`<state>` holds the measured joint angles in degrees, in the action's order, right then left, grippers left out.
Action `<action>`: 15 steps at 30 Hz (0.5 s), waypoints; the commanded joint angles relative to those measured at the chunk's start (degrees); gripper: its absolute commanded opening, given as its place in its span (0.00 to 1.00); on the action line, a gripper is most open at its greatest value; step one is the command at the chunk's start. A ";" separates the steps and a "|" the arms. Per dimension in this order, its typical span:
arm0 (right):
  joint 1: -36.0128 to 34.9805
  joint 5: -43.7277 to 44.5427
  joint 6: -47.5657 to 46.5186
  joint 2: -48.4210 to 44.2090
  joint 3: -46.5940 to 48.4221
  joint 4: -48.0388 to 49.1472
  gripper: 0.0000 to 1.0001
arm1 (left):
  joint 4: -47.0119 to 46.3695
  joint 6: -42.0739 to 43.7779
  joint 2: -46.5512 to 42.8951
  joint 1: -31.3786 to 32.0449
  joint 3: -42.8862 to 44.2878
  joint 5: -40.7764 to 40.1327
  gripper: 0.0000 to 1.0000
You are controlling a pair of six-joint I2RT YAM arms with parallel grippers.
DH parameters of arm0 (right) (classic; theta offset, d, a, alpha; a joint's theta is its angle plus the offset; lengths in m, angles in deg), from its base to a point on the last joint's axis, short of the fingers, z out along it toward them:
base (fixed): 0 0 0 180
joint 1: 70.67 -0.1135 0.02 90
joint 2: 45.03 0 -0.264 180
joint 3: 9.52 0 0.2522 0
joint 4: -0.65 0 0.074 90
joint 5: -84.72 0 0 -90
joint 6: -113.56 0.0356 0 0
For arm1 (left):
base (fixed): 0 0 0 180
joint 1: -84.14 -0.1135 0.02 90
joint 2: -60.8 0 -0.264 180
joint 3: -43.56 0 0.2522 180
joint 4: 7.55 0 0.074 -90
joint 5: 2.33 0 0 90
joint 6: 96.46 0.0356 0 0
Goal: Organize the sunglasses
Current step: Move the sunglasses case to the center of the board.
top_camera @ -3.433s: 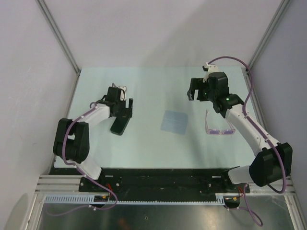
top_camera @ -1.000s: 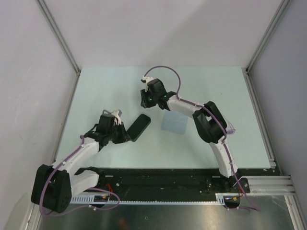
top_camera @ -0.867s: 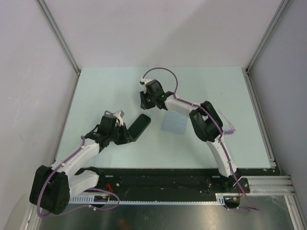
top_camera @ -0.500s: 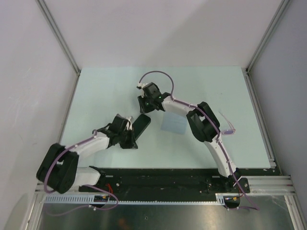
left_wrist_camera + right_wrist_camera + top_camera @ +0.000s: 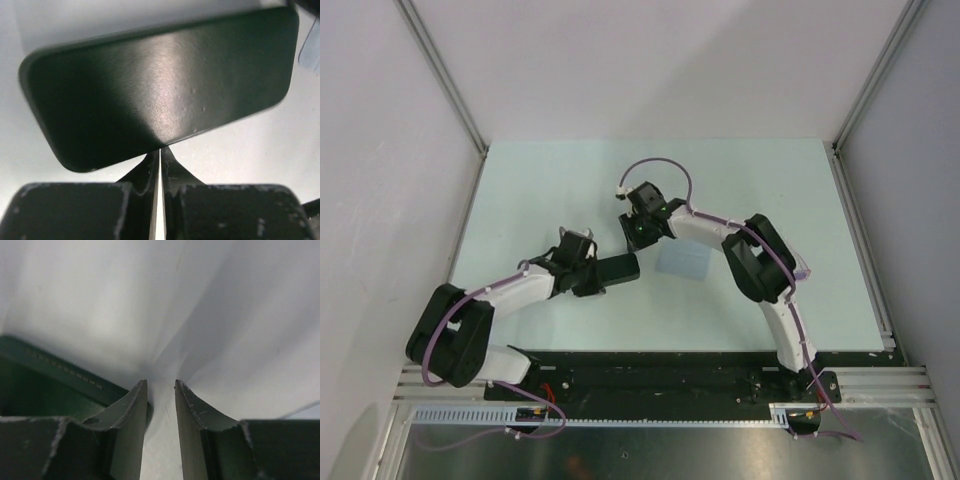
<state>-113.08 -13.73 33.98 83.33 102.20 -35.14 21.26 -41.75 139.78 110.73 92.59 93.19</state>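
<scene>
Left hand (image 5: pixel 603 274) nearly shut, fingertips at black case (image 5: pixel 617 268) edge, grip unclear. Right hand (image 5: pixel 636 238) slightly open, empty. Sunglasses (image 5: pixel 802 272) lie far right on counter (image 5: pixel 540 190). Steady case first.

Black case (image 5: pixel 616 269), pale blue cloth (image 5: pixel 684 259), pink-purple sunglasses (image 5: pixel 801 272), mint-green table (image 5: pixel 540 190).

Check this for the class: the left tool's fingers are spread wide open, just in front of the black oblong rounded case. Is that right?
Not quite. The left wrist view shows the left tool with its fingers nearly shut, only a thin slit between them, their tips at the black oblong rounded case.
</scene>
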 commanded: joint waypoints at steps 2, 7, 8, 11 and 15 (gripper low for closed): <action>-2.58 2.81 -2.24 -8.10 -8.29 -4.17 0.36 | -1.78 -2.94 -2.42 -1.36 -0.02 -6.74 0.08; -5.92 10.19 -1.54 -11.90 -12.08 -3.12 0.40 | -2.13 -0.66 -2.16 -3.64 2.26 -6.66 0.13; -6.19 10.73 -1.10 -12.25 -12.17 -2.77 0.41 | -2.13 -0.66 -2.16 -3.91 2.35 -6.57 0.14; -6.63 10.38 -0.40 -14.53 -12.00 -0.57 0.51 | -2.13 -0.49 -3.13 -5.49 2.18 -6.57 0.20; -6.81 16.17 0.14 -16.81 -11.03 -1.01 0.69 | -1.95 0.31 -5.06 -8.82 1.65 -6.13 0.28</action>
<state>-120.19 -4.05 33.41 72.18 89.87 -37.72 20.84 -42.12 138.16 104.61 92.61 87.82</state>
